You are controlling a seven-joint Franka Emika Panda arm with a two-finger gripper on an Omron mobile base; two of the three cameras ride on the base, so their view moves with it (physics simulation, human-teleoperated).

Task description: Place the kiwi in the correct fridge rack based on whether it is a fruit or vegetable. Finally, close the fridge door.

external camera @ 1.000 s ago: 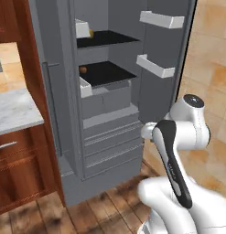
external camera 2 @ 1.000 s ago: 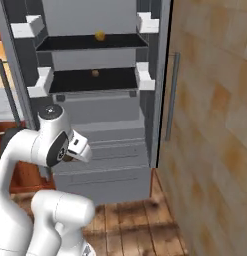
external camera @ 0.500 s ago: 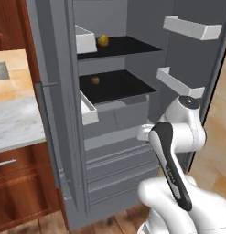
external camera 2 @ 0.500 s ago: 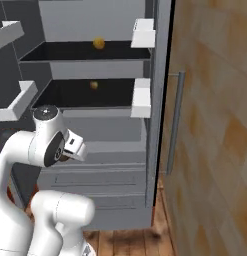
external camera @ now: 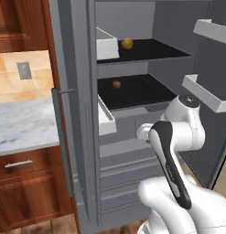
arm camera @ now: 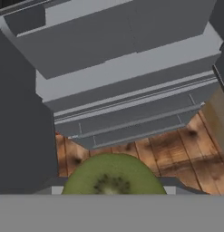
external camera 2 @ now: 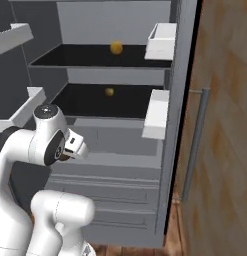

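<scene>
Grey open fridge (external camera: 132, 151) fills the kitchen ahead, two black shelves inside: a yellow-orange fruit (external camera: 127, 43) on the upper, a round orange-brown fruit (external camera: 116, 84) below. Low before its drawers, the gripper (arm camera: 114, 192) clasps the green-cut kiwi (arm camera: 112, 179).

Glossy white rounded arm (external camera: 187, 132), black link panel, dark joint caps.
</scene>
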